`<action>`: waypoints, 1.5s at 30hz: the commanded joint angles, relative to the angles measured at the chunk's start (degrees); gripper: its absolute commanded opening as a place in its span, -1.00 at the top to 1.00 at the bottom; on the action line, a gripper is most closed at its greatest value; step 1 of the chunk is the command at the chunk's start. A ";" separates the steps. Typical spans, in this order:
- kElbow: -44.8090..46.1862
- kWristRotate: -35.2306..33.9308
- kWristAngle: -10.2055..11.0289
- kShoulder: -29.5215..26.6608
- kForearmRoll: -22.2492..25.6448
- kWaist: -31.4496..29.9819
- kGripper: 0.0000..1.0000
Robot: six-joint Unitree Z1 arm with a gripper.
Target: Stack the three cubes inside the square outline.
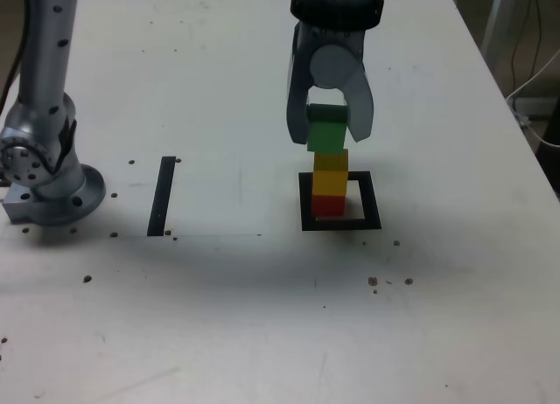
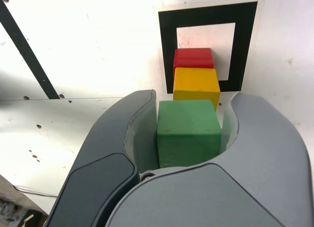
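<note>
White table carries a black strip and a black square. Inside the square is the red cube — near the square's left side in the exterior view — and the yellow cube is on top of it. The claw is closed on the green cube; this cube sits between the two fingers, above the yellow one. If green and yellow touch, I cannot tell.
</note>
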 commanded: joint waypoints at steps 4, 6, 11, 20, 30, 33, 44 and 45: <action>0.45 0.17 -0.42 0.57 -0.60 -0.37 0.41; 0.50 0.24 -0.48 0.81 -0.82 -0.38 0.41; 0.58 0.43 -0.67 1.39 -1.18 -0.43 0.41; 0.82 1.24 -0.77 2.14 -1.66 -0.45 -0.22; 1.34 1.75 -0.62 1.56 -1.80 -0.45 -0.98; 1.59 1.76 -0.37 0.89 -2.04 -0.45 -0.98; 8.22 0.21 3.24 -9.57 -2.41 1.14 -0.99; 9.12 0.14 3.41 -10.65 -2.38 1.40 -0.99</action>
